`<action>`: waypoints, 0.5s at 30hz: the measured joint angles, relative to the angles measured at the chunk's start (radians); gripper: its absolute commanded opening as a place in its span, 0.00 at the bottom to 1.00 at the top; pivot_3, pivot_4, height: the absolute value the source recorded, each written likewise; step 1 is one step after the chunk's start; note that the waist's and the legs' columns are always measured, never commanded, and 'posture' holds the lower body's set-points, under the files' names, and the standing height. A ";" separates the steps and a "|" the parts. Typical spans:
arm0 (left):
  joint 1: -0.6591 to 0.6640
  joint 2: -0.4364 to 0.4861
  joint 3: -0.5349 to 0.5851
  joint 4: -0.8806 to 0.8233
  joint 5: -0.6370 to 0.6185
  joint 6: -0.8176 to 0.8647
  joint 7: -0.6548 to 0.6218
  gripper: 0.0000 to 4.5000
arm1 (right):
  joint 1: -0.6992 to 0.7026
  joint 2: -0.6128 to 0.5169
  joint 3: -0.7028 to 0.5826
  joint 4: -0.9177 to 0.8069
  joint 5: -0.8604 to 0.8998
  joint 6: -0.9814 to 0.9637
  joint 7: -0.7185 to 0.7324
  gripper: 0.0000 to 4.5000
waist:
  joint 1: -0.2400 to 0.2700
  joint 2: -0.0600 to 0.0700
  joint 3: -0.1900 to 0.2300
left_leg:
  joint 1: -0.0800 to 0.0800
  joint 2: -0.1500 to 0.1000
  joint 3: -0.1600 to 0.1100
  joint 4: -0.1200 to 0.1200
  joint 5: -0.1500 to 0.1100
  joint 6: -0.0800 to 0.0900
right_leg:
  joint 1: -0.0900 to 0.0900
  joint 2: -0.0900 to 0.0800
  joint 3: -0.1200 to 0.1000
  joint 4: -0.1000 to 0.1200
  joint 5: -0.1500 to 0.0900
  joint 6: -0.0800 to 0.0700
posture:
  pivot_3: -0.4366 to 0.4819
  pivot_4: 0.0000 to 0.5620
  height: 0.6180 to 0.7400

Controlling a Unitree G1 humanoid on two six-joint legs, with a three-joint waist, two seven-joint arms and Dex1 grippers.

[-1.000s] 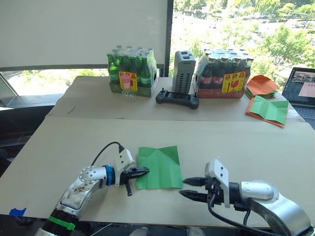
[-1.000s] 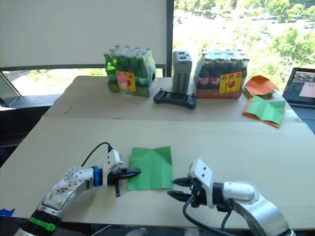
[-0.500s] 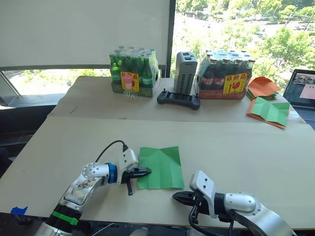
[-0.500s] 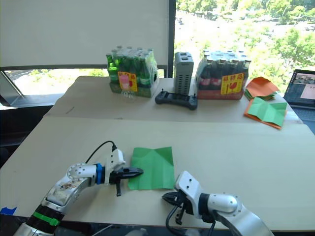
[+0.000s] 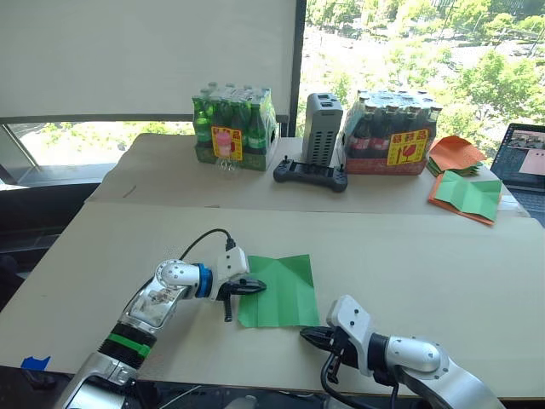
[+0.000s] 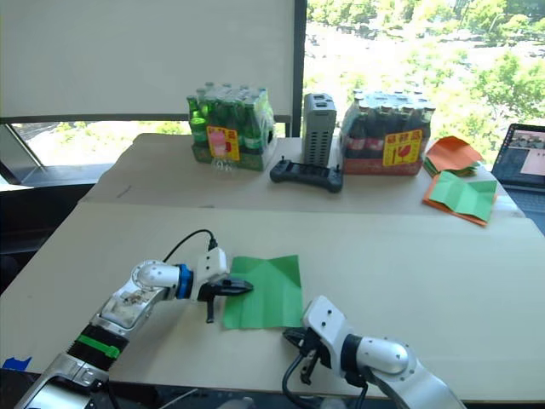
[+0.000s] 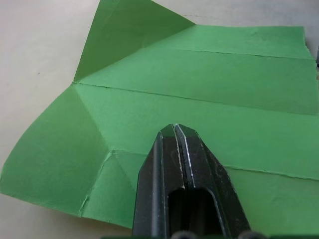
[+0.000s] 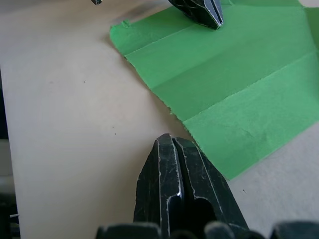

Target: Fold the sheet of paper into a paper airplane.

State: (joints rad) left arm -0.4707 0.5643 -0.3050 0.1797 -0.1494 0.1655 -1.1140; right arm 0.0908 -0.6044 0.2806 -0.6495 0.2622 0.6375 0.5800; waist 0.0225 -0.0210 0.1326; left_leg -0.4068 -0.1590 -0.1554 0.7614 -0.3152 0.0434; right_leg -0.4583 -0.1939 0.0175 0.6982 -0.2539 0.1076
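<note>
Left eye view: the sheet of paper [image 5: 277, 290] lies flat on the surface [image 5: 426, 256], creased, no corners folded over; most folding remains. Left end effector [image 5: 252, 288], closed and empty, rests at its 9 o'clock edge.

Right wrist view: right end effector [image 8: 169, 142], fingers together, holds nothing, just off the near edge.

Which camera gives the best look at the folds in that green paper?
The left wrist view: the sheet of paper lies close, its creases plain. The right wrist view shows the near edge with both its corners; the eye views show it whole but small.
</note>
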 measured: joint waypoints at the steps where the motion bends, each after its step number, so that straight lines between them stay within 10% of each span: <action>1: -0.007 0.000 -0.003 0.013 0.006 -0.017 -0.006 0.00 | 0.000 0.013 -0.003 0.005 -0.002 0.000 -0.010 0.00 | 0.000 0.000 0.000 | 0.000 0.000 0.000 0.000 0.000 0.000 | 0.000 0.000 0.000 0.000 0.000 0.000 | 0.48 0.27 0.47; 15: -0.086 0.000 -0.046 0.123 0.074 -0.144 -0.059 0.00 | 0.017 0.048 -0.054 0.016 -0.024 0.001 -0.064 0.00 | 0.000 0.000 -0.001 | 0.002 -0.001 -0.001 -0.001 -0.001 0.002 | 0.001 0.000 0.000 0.000 0.000 0.000 | 0.48 0.27 0.47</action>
State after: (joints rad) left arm -0.5569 0.5639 -0.3506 0.3025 -0.0750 0.0211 -1.1730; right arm 0.1078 -0.5564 0.2269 -0.6335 0.2377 0.6385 0.5161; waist 0.0230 -0.0210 0.1320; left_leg -0.4051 -0.1596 -0.1560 0.7602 -0.3164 0.0454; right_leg -0.4573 -0.1941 0.0173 0.6980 -0.2541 0.1080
